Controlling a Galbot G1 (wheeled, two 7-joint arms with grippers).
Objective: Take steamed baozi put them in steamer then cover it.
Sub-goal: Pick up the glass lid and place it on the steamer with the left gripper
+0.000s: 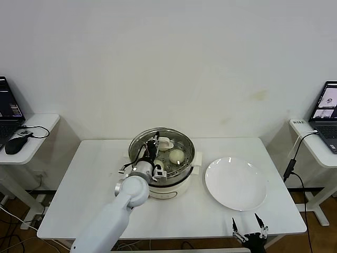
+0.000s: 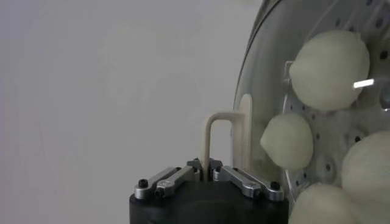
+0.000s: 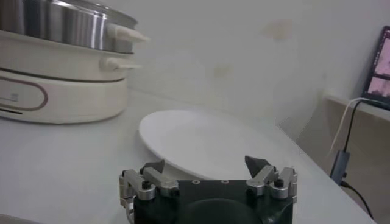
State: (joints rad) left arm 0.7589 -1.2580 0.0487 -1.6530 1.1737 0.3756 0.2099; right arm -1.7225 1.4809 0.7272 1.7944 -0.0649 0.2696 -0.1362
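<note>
The steamer (image 1: 169, 191), a shiny steel basket (image 3: 67, 24) on a white pot base, stands at the table's middle. Over it lies the cover (image 1: 181, 141), a glass lid with a metal rim (image 2: 244, 91). My left gripper (image 1: 153, 149) is above the steamer and shut on the cover's cream handle (image 2: 214, 131), as the left wrist view (image 2: 206, 165) shows. Through the glass I see several steamed baozi (image 2: 329, 61) (image 1: 177, 156) on the perforated floor. Whether the cover rests fully on the rim is unclear. My right gripper (image 1: 249, 227) (image 3: 207, 164) hangs open and holds nothing at the table's front right edge.
A flat white plate (image 1: 235, 183) (image 3: 207, 137) with nothing on it lies right of the steamer, just beyond the right gripper. Side tables with laptops (image 1: 326, 108) stand off both ends of the white table (image 1: 79, 200).
</note>
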